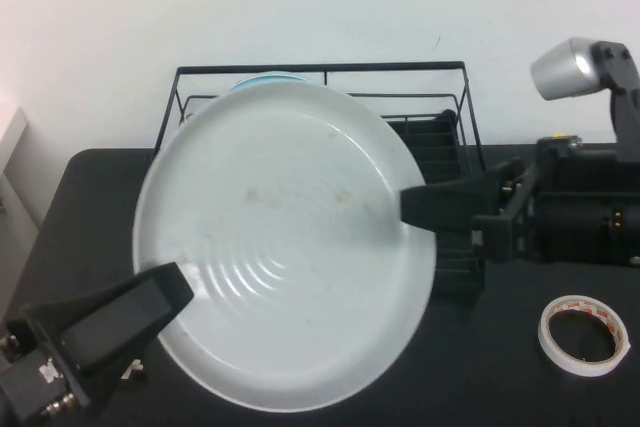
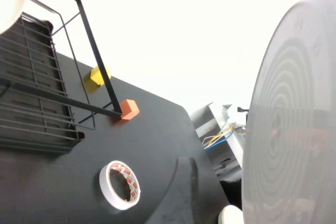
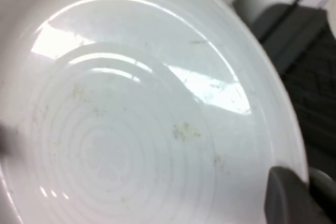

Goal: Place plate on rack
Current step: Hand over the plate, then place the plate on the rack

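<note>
Above the table, centre: the round light-grey plate with raised rim and faint smudges (image 1: 285, 242) hangs in the air, its face tipped up toward the high camera, covering most of the near side of the rack.
Rack: the large black wire dish rack with railed sides and slatted base (image 1: 440, 137) stands at the far side of the black table (image 1: 520, 387), behind the plate; a light blue plate rim (image 1: 262, 78) peeks over the grey plate's far edge, seemingly already in the rack.
Right gripper (image 1: 425, 209): it reaches in from the right, jaws clenched on the plate's right rim; one dark finger (image 3: 286, 198) shows over the rim in the right wrist view. It appears to carry the plate.
Left gripper (image 1: 150, 307): near left, at the plate's lower-left edge. The plate fills the side of its wrist view, but its jaws are open, not pinching the rim.
Step in hand: by my reading, transport, with the plate lifted and not in the rack.
Next move: it likely calls for handing the plate over, the left gripper closing on it and the right one letting go.
Also on table: a roll of white tape (image 1: 583, 335) near right, well apart from the plate; a small orange block (image 2: 129, 109) and a small yellow block (image 2: 98, 75) beside the rack's foot.
</note>
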